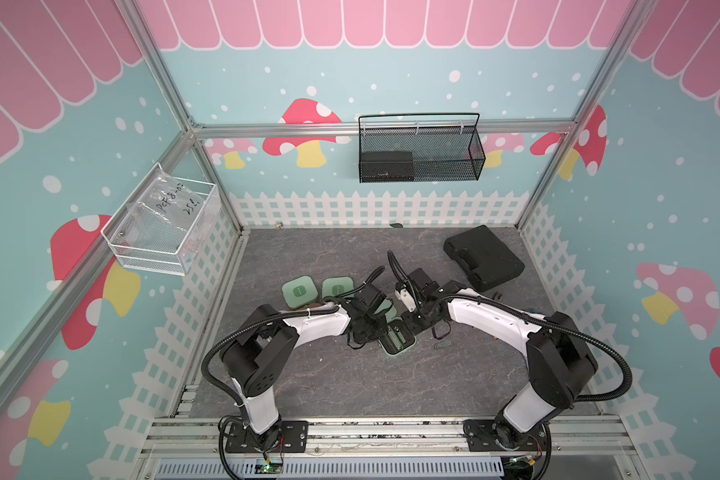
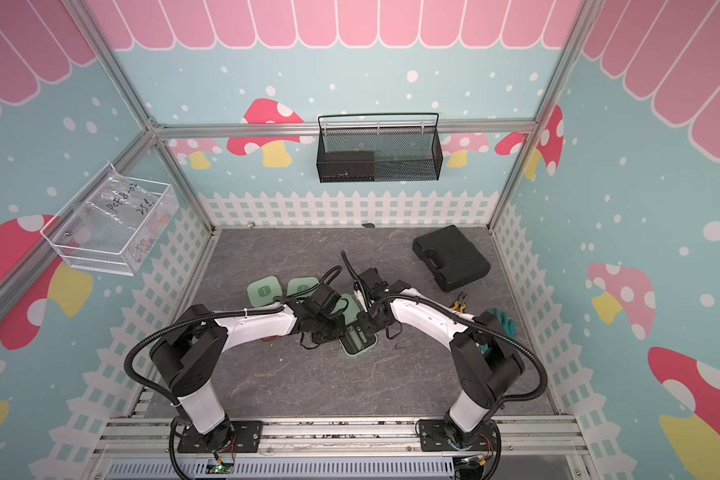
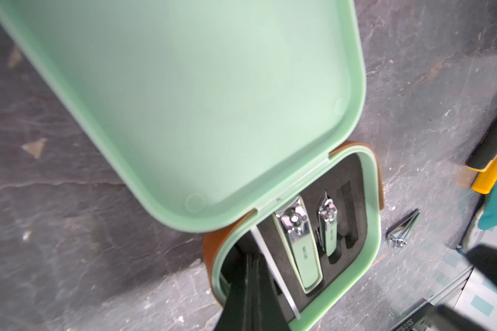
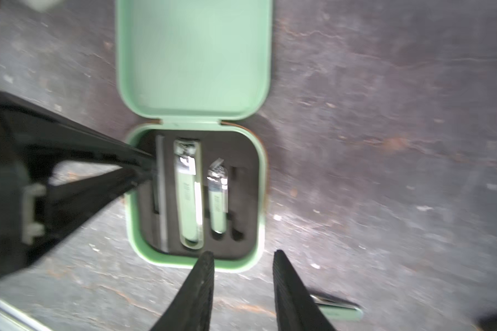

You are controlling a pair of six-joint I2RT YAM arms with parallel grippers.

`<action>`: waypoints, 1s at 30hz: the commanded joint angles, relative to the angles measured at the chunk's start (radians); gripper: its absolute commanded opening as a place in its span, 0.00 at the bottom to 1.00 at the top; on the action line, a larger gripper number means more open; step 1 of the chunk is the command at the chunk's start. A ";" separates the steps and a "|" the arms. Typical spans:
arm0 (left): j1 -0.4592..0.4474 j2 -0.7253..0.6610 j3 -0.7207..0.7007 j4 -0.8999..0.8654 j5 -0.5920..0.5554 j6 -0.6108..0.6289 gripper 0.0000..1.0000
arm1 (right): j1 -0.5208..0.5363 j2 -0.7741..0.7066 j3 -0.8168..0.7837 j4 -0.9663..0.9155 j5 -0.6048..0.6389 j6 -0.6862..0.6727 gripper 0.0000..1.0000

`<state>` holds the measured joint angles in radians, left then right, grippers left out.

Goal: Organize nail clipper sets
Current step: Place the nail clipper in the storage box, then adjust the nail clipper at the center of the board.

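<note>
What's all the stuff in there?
Open case: one, mint green, mid-table between the hands.
Big clipper: one, green and silver, in its insert.
Small clipper: one, green and silver, beside the big one.
File: one, silver, same insert.
Loose clipper: one, silver, on the table by the open case.
Shut cases: two, mint green, past the left arm.
Black case: one, table's far right.
Pliers: one, yellow-handled, right side.
Glove: one, teal, by the pliers.
Black basket: one, back wall.
White basket: one, left wall.
Left hand: black, shut, tip by the file.
Right hand: black, open, empty.
</note>
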<state>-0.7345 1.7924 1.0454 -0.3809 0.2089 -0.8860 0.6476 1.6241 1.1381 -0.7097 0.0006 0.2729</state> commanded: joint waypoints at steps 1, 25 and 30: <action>0.004 0.012 -0.013 -0.010 -0.011 0.007 0.00 | -0.026 -0.050 -0.033 -0.134 0.109 -0.078 0.43; 0.026 0.004 -0.015 -0.004 0.011 0.031 0.00 | -0.050 -0.132 -0.369 0.063 -0.045 0.257 0.03; 0.026 0.004 -0.019 -0.005 0.012 0.030 0.00 | -0.055 -0.073 -0.359 0.096 0.016 0.283 0.01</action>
<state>-0.7181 1.7920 1.0451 -0.3805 0.2325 -0.8597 0.5964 1.5139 0.7860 -0.6449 -0.0429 0.5217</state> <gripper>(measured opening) 0.049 0.043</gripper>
